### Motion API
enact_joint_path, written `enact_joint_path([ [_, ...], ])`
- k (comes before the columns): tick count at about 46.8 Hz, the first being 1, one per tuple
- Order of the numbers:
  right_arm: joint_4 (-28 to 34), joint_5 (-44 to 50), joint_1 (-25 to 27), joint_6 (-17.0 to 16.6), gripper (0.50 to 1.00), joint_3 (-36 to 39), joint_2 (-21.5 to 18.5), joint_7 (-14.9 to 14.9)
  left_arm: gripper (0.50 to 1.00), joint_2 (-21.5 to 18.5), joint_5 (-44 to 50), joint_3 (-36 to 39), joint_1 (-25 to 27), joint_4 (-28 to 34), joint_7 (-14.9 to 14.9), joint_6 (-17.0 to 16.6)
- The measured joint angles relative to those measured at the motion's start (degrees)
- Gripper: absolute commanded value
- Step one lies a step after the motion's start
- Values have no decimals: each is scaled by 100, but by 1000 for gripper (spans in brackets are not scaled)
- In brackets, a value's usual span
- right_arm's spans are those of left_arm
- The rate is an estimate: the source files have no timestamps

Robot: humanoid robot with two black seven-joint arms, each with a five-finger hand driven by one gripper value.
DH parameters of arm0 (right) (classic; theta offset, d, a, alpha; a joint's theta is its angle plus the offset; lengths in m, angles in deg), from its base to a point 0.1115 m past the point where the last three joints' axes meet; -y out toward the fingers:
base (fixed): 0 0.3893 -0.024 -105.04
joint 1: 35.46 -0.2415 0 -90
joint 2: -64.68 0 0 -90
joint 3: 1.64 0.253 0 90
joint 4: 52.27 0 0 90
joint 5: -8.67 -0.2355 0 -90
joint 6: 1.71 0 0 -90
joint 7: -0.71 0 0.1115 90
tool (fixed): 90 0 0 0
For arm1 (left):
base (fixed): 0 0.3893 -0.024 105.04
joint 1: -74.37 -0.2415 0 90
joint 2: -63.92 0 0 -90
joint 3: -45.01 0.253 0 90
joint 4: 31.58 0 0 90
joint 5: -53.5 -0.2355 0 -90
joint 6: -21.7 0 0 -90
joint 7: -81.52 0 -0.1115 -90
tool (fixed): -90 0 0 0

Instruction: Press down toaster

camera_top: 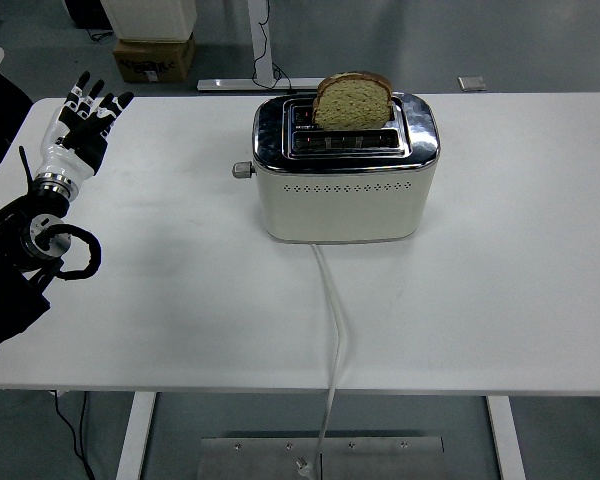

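One white surface (500, 290) fills most of the view, with grey floor beyond its far edge and a cardboard box (153, 56) standing there at the upper left. Near the far middle sits the toaster (344, 185) — cream body, chrome top, a slice of bread (352, 100) standing up out of a slot, side lever (242, 170) raised, white cord (334, 330) running off the near edge. Well apart at the left, the left hand (85, 125) hovers with fingers (102, 103) spread wide — holding nothing.
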Motion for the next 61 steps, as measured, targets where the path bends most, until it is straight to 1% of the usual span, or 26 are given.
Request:
enact_joint_path([
  [6, 1, 0, 0, -1, 998, 0, 0, 0, 1000, -213, -96, 39, 43, 1, 34, 14],
  [13, -1, 0, 1, -4, 998, 0, 0, 0, 1000, -433, -713, 53, 94, 33, 52, 16],
  [20, 1, 0, 0, -4, 998, 0, 0, -1, 1000, -935, -928, 60, 216, 201, 56, 31],
  [24, 1, 0, 1, -3, 1000, 0, 0, -1, 1000, -998, -1093, 64, 253, 215, 56, 25],
  [29, 2, 0, 1, -2, 998, 0, 0, -1, 1000, -1018, -1547, 64, 295, 256, 55, 47],
  [32, 1, 0, 1, -3, 1000, 0, 0, -1, 1000, -1040, -1599, 64, 302, 334, 55, 68],
  [36, 1, 0, 0, -2, 998, 0, 0, 0, 1000, -1123, -1633, 64, 318, 591, 55, 84],
  [40, 1, 0, 0, -2, 998, 0, 0, 0, 1000, -1287, -1676, 124, 322, 1068, 62, 87],
  [42, 1, 0, 2, -1, 998, 0, 0, -1, 1000, -1373, -1681, 233, 322, 1271, 118, 86],
  [44, 1, 0, 0, -2, 998, 0, 0, 0, 1000, -1443, -1682, 366, 322, 1438, 255, 65],
  [48, 1, 0, 1, -1, 998, 0, 0, 0, 1000, -1485, -1686, 508, 328, 1595, 433, 45],
  [55, 1, 0, 1, -1, 1000, 0, 0, -1, 1000, -1542, -2030, 548, 322, 1714, 467, 75],
  [56, 1, 0, 0, -1, 1000, 0, 0, -1, 1000, -1604, -2294, 558, 299, 1717, 468, 83],
  [61, -1, 0, 2, -2, 998, 1, -1, -1, 1000, -1692, -2789, 607, 257, 1716, 468, 91],
])
